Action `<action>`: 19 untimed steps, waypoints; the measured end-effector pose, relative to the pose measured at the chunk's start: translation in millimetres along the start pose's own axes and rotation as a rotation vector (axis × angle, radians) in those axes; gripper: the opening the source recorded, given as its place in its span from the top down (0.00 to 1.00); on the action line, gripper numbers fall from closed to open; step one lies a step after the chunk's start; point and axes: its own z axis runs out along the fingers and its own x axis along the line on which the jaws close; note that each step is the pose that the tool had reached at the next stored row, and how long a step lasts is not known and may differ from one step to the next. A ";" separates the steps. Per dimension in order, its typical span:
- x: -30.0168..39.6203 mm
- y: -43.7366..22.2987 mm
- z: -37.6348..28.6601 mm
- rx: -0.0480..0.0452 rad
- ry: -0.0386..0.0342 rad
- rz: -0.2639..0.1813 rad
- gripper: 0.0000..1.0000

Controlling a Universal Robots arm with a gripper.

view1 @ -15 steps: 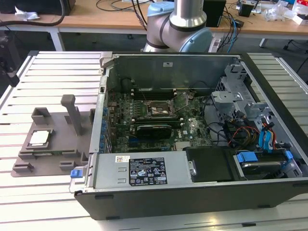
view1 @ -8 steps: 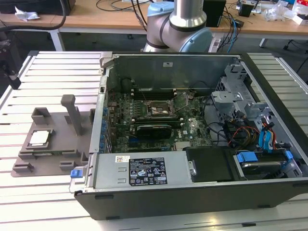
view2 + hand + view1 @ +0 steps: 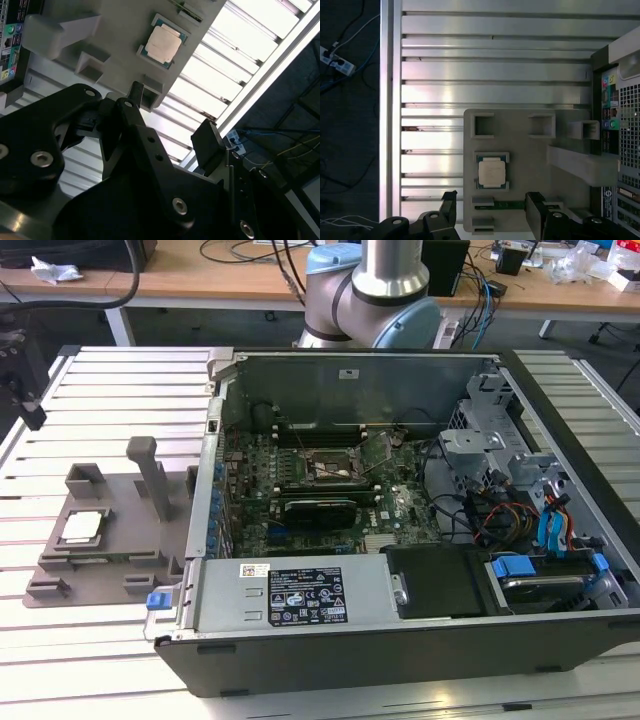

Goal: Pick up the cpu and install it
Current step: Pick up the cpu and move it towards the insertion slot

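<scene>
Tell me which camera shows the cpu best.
The first wrist view: it looks straight down on the cpu, its whole square top unobstructed in a recess of the grey fixture plate. The second wrist view shows the cpu at a slant. The exterior view shows the cpu small, at the exterior view's left, beside the computer case.

Dull silvery metal top on cpu (image 3: 491,172); fixture plate (image 3: 530,160) matt grey plastic; table (image 3: 495,65) glossy ribbed metal

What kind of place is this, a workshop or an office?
Probably a robotics lab bench: an open computer case sits on a slatted metal table, the cpu lies in a grey fixture plate, with cable-strewn wooden desks behind.
</scene>
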 end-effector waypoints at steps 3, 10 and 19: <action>0.0 -0.1 3.9 0.0000 0.0000 0.000 0.34; 0.1 -0.1 10.4 -0.0001 -0.0001 0.000 0.34; -0.1 -0.3 20.2 0.0000 0.0000 0.000 0.34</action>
